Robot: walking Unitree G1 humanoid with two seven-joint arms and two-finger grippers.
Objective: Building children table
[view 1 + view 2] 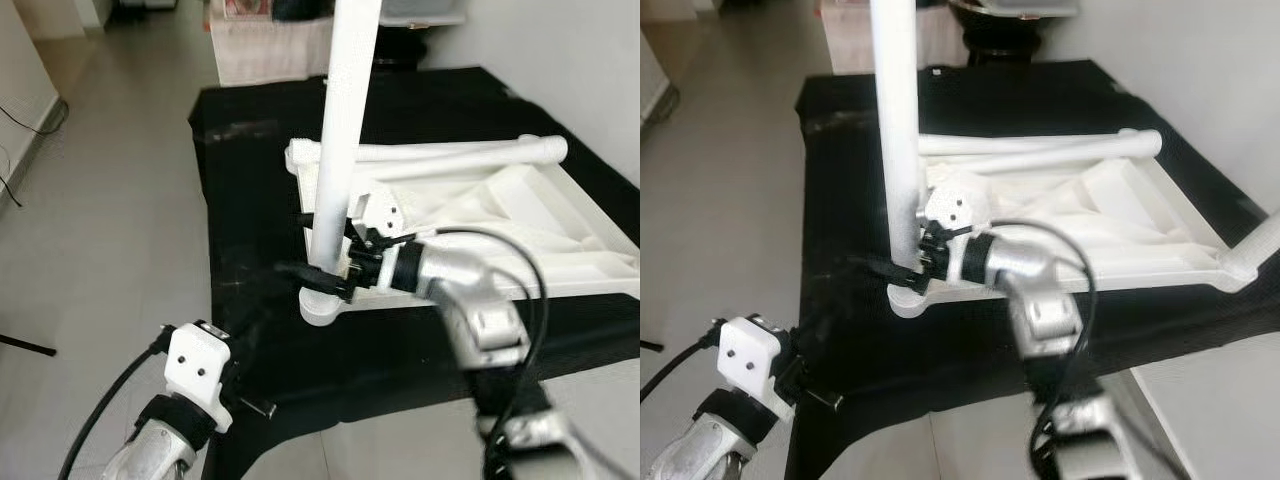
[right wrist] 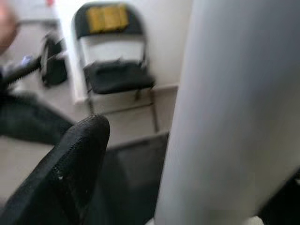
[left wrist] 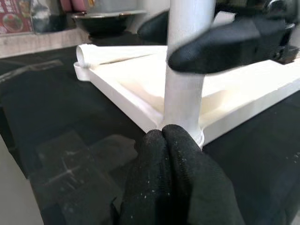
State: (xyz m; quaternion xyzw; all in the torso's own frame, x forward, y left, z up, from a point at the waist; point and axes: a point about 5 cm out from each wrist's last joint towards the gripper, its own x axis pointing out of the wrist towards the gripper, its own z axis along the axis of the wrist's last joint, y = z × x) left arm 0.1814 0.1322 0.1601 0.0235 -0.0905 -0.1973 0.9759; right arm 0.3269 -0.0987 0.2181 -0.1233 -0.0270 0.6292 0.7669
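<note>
The white children's table lies upside down on a black cloth. One white leg stands upright in its near left corner socket. A second leg lies loose across the far side of the tabletop. My right gripper reaches in from the right, its fingers either side of the upright leg low down. One finger stands a little off the leg. My left gripper is shut and empty, a short way in front of the leg's base.
The cloth ends at a near edge, with grey tiled floor to the left and beyond. Another white leg sticks out at the table's right corner. A folding chair stands by a wall. Boxes and a dark bowl sit at the far end.
</note>
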